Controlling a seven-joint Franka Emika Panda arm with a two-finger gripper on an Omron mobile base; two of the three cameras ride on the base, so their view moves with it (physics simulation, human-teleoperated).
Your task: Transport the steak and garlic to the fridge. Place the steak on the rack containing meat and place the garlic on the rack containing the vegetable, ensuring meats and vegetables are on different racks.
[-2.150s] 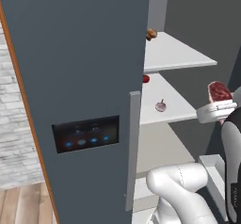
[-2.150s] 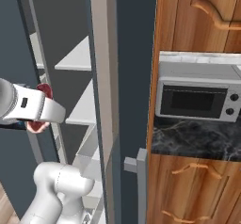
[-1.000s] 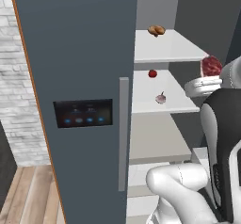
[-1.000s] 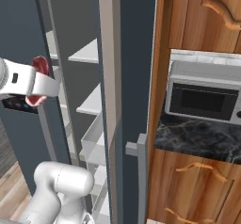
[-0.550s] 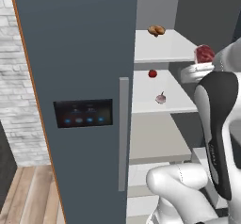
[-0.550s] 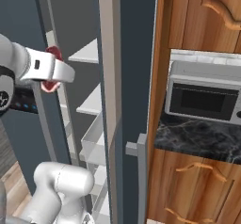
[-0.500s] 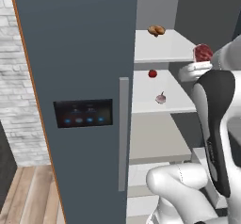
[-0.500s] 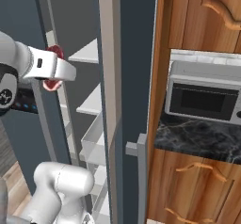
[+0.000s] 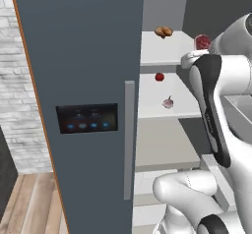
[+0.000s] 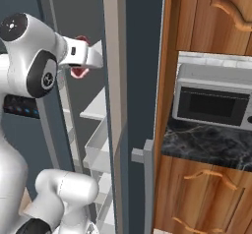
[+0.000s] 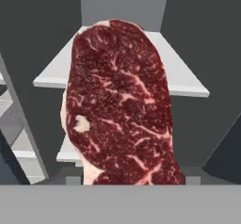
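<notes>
White fridge (image 9: 83,56) shelves stand open; the tool (image 10: 81,56) pinches the steak (image 11: 120,105) upright, raised level with the top shelf's browned meat (image 9: 163,31) for placing there.

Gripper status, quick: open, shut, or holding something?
Gripper: closed on the steak, held up in front of the upper fridge shelf.
</notes>
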